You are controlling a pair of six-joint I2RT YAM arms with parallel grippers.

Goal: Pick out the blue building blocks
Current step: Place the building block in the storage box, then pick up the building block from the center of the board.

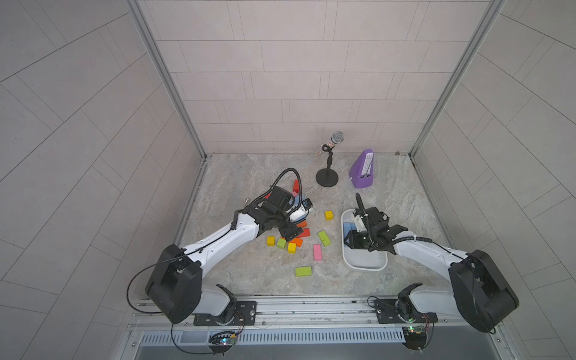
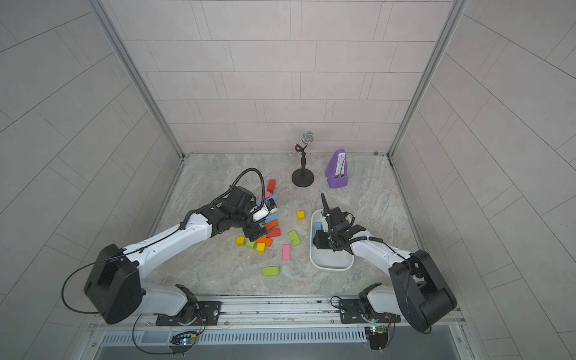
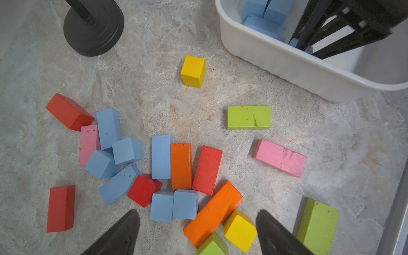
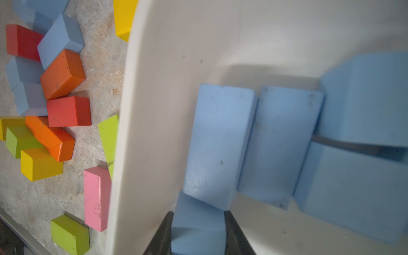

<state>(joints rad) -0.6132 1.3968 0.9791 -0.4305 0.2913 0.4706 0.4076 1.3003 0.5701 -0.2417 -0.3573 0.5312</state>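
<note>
Several blue building blocks (image 3: 161, 156) lie among the mixed pile on the marble table, two of them cubes (image 3: 185, 204) side by side. My left gripper (image 3: 197, 213) hangs open above the pile's near part, with nothing between its fingers; in a top view it (image 1: 291, 232) is over the orange and red bricks. Other blue blocks (image 4: 220, 143) lie inside the white tray (image 4: 132, 110). My right gripper (image 4: 198, 213) is low inside that tray (image 1: 364, 263), its two fingers pressed against the sides of one blue block (image 4: 198, 229) that leans on a blue brick.
Red (image 3: 207, 170), orange (image 3: 213, 213), yellow (image 3: 193, 70), green (image 3: 249, 117) and pink (image 3: 280, 157) blocks lie around the blue ones. A microphone on a black stand (image 1: 327, 177) and a purple metronome (image 1: 361, 170) stand at the back. The tray's wall is close to the pile.
</note>
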